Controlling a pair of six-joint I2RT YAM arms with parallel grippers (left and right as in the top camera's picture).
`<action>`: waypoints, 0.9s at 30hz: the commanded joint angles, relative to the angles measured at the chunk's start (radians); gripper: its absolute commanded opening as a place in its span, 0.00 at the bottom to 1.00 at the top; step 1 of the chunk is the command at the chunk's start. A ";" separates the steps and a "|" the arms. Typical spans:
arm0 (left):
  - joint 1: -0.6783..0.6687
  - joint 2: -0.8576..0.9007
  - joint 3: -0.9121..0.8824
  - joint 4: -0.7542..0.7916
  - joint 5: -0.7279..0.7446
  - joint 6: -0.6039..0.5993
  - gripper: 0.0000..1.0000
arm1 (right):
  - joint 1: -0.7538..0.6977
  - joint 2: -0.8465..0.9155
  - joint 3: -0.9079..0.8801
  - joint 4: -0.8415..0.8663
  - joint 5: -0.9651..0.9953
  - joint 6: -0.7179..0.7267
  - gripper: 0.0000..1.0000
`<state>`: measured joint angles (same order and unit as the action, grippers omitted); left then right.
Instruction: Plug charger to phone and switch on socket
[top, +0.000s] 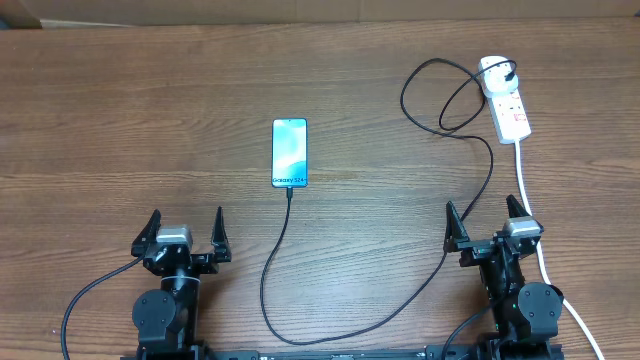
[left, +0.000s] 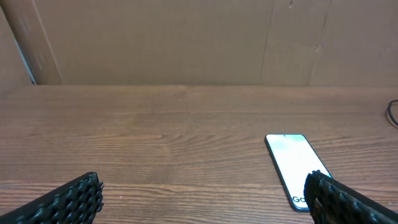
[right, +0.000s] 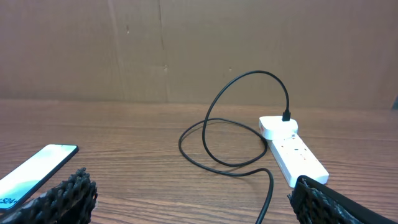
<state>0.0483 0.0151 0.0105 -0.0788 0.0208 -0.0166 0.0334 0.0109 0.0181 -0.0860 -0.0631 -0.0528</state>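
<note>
Resting near the front edge of the table (top: 120, 120), the left gripper (top: 187, 212) and the right gripper (top: 480, 203) are both seen with fingers spread wide and nothing held between them. Neither is in contact with any task item.

The phone (top: 289, 153) is laid flat, screen up, between the two arms and somewhat nearer the left one. Its long axis runs from the robot side toward the far side of the table, with the port end turned toward the robot. This placement is judged to give either arm a straight approach to the port.

The charger (top: 288, 200) is met at that port end by its connector tip. Whether the tip is fully seated cannot be told. From there the cable is routed toward the robot, across to the right, then back up in a loose loop.

The socket (top: 507, 100) is placed at the far right, well apart from the phone, with its long axis running nearly parallel to the phone's. The black plug end is inserted at its far end, and the white cord (top: 527, 190) leaves its near end. The switch position cannot be read, so the switching step is judged to be outstanding and best suited to the right arm.
</note>
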 joint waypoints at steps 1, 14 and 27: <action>0.003 -0.012 -0.006 -0.002 -0.014 0.010 1.00 | 0.005 -0.008 -0.010 0.005 0.010 -0.001 1.00; 0.003 -0.012 -0.006 -0.002 -0.019 -0.043 1.00 | 0.005 -0.008 -0.010 0.005 0.010 -0.001 1.00; 0.004 -0.011 -0.006 0.001 -0.002 -0.043 1.00 | 0.005 -0.008 -0.010 0.005 0.010 -0.001 1.00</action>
<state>0.0483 0.0151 0.0105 -0.0788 0.0124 -0.0494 0.0338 0.0109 0.0181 -0.0856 -0.0628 -0.0521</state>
